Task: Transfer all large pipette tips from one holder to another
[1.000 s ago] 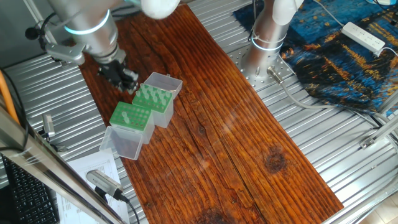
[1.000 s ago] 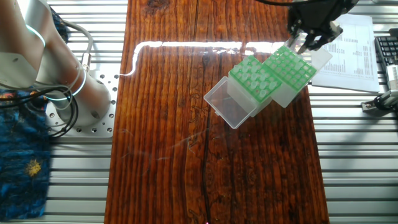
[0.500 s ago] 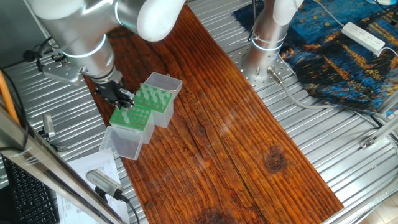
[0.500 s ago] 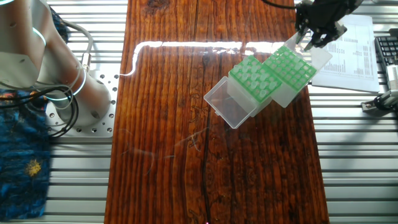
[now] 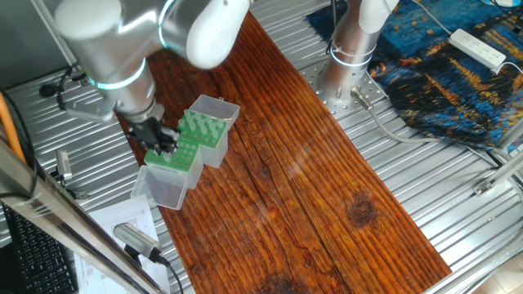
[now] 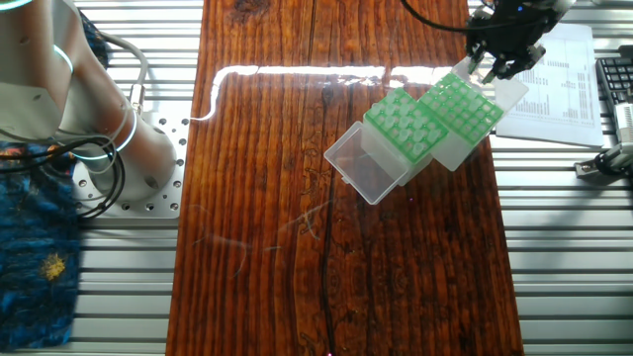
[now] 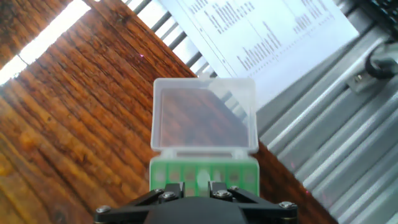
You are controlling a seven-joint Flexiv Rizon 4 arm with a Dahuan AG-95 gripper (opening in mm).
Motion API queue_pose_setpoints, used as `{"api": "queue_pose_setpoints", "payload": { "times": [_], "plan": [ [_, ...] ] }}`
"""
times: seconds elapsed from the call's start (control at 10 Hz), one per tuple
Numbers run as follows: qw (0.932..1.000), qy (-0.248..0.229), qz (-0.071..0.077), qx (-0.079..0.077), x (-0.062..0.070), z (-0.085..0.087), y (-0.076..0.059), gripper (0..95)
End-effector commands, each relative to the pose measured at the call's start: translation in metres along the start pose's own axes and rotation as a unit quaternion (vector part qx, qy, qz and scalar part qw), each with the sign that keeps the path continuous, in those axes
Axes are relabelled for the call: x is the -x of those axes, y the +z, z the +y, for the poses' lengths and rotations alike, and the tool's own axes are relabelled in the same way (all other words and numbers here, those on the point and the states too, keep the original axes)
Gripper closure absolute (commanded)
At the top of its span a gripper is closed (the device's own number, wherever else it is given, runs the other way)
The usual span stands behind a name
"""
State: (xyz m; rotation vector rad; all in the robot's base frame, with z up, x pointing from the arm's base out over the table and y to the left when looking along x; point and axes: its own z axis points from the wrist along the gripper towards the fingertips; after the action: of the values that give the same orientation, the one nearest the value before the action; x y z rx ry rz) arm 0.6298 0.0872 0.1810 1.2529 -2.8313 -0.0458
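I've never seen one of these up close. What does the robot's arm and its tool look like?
The arm is thick, rounded and silver-white, with a glowing light-blue ring at one joint. Its tool is small, black and two-fingered. Thin black cables run beside the wrist.

Two tip boxes (image 6: pixel 401 124) (image 6: pixel 462 109) sat side by side, touching, on the wooden board (image 6: pixel 297 247); gripper (image 6: pixel 497 67) hung above the outer box's edge.

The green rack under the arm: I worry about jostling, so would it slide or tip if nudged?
The green rack looks like thin plastic, so probably light and apt to slide on the wooden board. Its open lid lies flat, so tipping seems unlikely. The tool hangs over it.
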Motion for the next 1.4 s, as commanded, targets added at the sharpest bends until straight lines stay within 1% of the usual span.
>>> {"api": "queue_pose_setpoints", "payload": {
  "times": [0.1,0.2,0.6,0.7,1.0,1.4],
  "plan": [
    [1.0000,-0.007,0.002,-0.003,0.001,-0.002,0.008,76.0],
    [0.9998,-0.019,0.002,-0.002,0.000,-0.002,0.013,76.0],
    [0.9994,-0.035,0.004,-0.001,-0.003,-0.002,0.019,76.0],
    [0.9994,-0.033,0.004,-0.001,-0.007,0.001,0.023,76.0],
    [0.9990,-0.043,0.011,-0.010,-0.010,0.002,0.022,76.0],
    [0.9989,-0.045,0.006,-0.011,-0.010,0.001,0.027,76.0]
  ]
}}
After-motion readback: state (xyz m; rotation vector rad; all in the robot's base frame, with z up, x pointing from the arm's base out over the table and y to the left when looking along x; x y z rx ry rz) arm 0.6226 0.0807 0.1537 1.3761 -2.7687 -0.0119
